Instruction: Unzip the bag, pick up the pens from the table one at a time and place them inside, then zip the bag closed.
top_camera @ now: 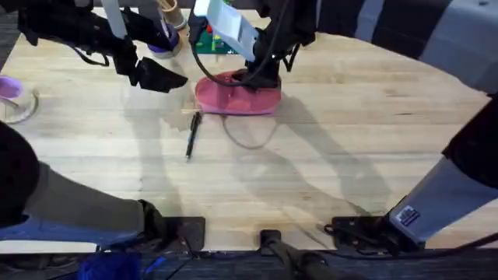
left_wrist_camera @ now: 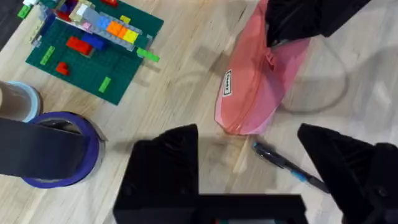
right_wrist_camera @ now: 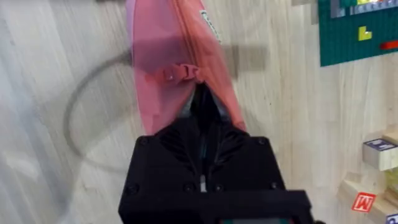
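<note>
The right pincer (right_wrist_camera: 202, 118) presses into the pink pouch (top_camera: 237, 95) at its open zipper; its fingertips are buried in the fabric, so whether they pinch anything cannot be told. The left pincer (left_wrist_camera: 249, 146) hovers spread and empty above the table (top_camera: 350, 132), just beside the pouch's end. One dark pen (top_camera: 192, 135) lies nearby.

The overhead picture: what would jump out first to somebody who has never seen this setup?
A pink bag lies on the far middle of the pale wooden table, with the right gripper pressed down onto it. A dark pen lies just in front of the bag's left end, while the left gripper hovers with open jaws to the bag's left.
</note>
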{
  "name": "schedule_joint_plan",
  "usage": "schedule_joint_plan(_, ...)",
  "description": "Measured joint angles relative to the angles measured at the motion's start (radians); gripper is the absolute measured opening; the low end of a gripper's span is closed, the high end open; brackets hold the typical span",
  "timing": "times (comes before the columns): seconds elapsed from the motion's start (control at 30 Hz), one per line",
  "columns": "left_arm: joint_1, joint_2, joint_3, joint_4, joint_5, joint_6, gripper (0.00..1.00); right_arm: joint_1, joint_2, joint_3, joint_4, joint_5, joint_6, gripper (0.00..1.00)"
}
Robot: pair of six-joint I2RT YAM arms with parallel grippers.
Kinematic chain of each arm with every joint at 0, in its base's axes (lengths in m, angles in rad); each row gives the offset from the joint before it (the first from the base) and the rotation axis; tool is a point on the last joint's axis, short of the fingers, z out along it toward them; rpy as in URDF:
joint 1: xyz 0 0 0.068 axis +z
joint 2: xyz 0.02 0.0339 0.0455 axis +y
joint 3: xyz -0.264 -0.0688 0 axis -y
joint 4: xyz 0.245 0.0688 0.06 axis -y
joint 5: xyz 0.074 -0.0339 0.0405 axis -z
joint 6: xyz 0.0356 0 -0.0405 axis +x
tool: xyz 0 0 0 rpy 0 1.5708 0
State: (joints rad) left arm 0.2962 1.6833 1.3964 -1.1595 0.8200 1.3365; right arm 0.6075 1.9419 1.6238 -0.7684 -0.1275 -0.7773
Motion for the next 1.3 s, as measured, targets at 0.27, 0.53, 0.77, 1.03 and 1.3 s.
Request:
schedule_joint_plan(0.27,0.000,0.000,0.000,0.002,0.000,0.000,0.993,0.000,0.000,0.000,-0.038,-0.017,0.007,0.034)
schedule_joint_plan(0.53,0.000,0.000,0.000,0.004,0.000,0.000,0.993,0.000,0.000,0.000,-0.050,-0.068,-0.014,0.368)
schedule_joint_plan(0.77,0.000,0.000,0.000,0.004,0.000,0.000,0.993,0.000,0.001,0.000,-0.054,-0.078,-0.031,0.996)
schedule_joint_plan(1.03,0.000,0.000,0.000,-0.002,0.024,0.000,0.993,0.000,0.000,0.000,-0.069,-0.080,-0.032,0.997)
schedule_joint_plan(1.3,0.000,-0.005,0.024,-0.060,0.032,-0.009,0.995,-0.005,-0.066,0.000,-0.165,-0.079,-0.031,0.996)
